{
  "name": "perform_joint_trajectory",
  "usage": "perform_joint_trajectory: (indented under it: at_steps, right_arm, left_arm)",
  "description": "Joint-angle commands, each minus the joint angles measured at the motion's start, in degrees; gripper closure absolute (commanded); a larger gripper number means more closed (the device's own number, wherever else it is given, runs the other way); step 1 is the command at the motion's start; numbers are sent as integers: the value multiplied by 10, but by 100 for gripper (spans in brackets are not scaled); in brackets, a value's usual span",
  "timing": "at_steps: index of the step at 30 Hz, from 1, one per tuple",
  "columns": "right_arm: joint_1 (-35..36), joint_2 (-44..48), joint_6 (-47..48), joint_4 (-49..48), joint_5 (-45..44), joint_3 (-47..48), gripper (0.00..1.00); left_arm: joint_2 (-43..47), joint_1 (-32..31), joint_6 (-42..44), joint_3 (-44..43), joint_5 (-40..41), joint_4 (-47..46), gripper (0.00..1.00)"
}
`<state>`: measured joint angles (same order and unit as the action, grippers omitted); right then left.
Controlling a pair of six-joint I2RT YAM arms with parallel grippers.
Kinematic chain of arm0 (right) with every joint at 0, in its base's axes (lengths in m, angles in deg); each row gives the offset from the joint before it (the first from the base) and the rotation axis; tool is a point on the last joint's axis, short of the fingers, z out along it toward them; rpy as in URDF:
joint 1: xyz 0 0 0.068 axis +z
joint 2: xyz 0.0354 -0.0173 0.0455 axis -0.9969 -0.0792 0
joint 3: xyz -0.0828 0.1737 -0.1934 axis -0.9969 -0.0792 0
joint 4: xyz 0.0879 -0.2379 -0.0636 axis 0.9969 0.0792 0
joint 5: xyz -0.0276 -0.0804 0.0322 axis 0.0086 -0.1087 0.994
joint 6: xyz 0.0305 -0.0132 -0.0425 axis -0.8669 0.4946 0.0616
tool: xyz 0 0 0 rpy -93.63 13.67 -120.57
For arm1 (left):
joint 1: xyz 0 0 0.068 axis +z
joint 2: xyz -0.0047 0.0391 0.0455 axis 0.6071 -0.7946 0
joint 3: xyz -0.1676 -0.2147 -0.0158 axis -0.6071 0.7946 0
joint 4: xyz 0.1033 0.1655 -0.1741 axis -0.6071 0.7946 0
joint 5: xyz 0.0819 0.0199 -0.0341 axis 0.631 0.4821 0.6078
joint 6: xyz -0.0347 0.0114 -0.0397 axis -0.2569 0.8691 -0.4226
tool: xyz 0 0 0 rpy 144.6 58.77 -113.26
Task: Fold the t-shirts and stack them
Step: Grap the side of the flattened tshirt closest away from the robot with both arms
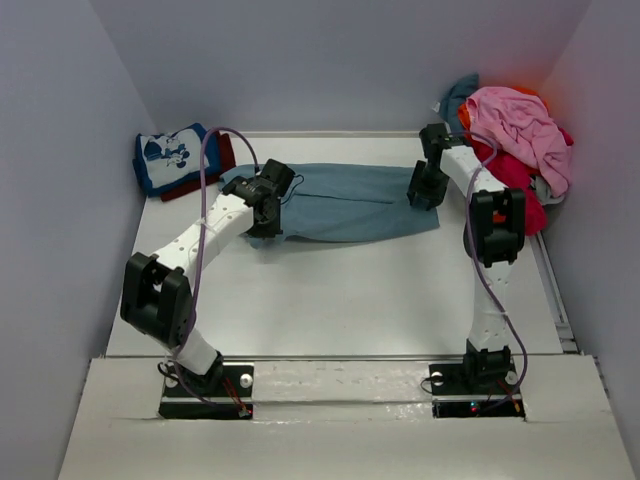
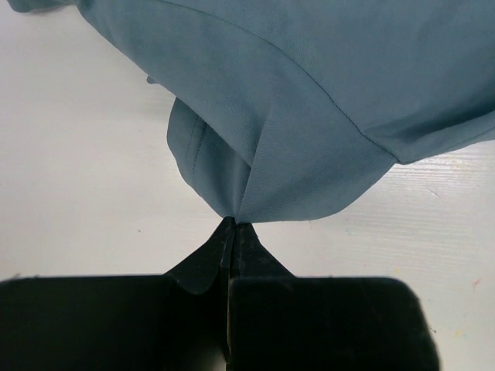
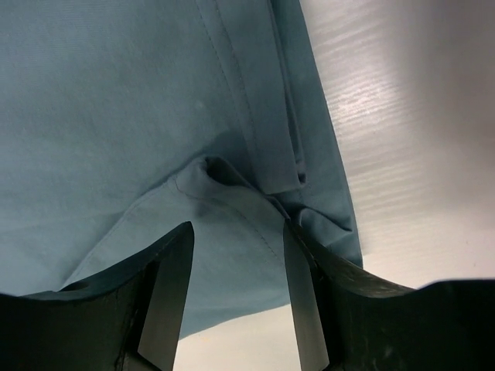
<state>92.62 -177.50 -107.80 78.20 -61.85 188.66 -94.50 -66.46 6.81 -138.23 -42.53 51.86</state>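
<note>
The slate-blue t-shirt (image 1: 350, 203) lies spread across the far middle of the table. My left gripper (image 1: 262, 212) is shut on the shirt's near left edge; in the left wrist view the cloth (image 2: 309, 116) bunches into my closed fingertips (image 2: 230, 226). My right gripper (image 1: 425, 188) is open over the shirt's right end; in the right wrist view its fingers (image 3: 179, 255) straddle a hemmed fold of the cloth (image 3: 139, 116). A folded blue tee with white cartoon print (image 1: 170, 158) lies on a dark red one (image 1: 222, 160) at the far left.
A heap of unfolded shirts stands at the far right corner: pink (image 1: 515, 125) on top, red (image 1: 520, 185) beneath, teal (image 1: 460, 95) and orange (image 1: 465, 118) behind. Grey walls close in on both sides. A rail (image 1: 552, 280) runs along the table's right edge.
</note>
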Motion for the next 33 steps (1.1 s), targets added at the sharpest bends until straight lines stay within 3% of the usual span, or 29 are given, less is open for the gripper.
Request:
perform_joint_trajectory:
  at_steps: [1, 16, 28, 33]
  right_arm:
    - [0, -18, 9, -4, -6, 45, 43]
    - [0, -68, 8, 29, 8, 144, 44]
    - [0, -41, 8, 12, 20, 59, 45]
    - [0, -27, 8, 9, 22, 49, 51]
  left_arm:
    - [-2, -6, 7, -9, -3, 21, 94]
    - [-27, -12, 19, -21, -8, 25, 94]
    - [-33, -17, 19, -15, -8, 21, 94]
    - [-35, -22, 18, -14, -8, 18, 94]
